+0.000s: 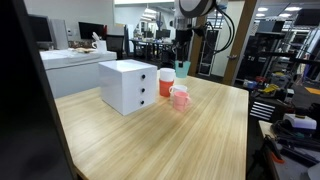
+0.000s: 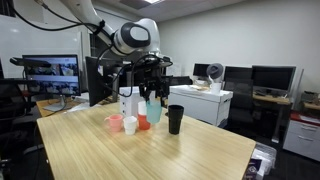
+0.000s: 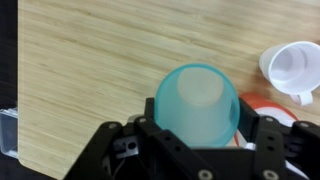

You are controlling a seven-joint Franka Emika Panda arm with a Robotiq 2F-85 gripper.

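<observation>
My gripper is shut on a translucent teal cup, which sits mouth-up between the black fingers and fills the middle of the wrist view. In an exterior view the teal cup hangs under the gripper, close above the wooden table. Just beside it stand an orange cup, a white mug and a pink mug. The wrist view shows the white mug at right and the orange cup partly hidden behind the teal cup.
A black cup stands right of the held cup. A white drawer box sits on the table behind the pink mug. Desks, monitors and office clutter surround the table; its edges are near.
</observation>
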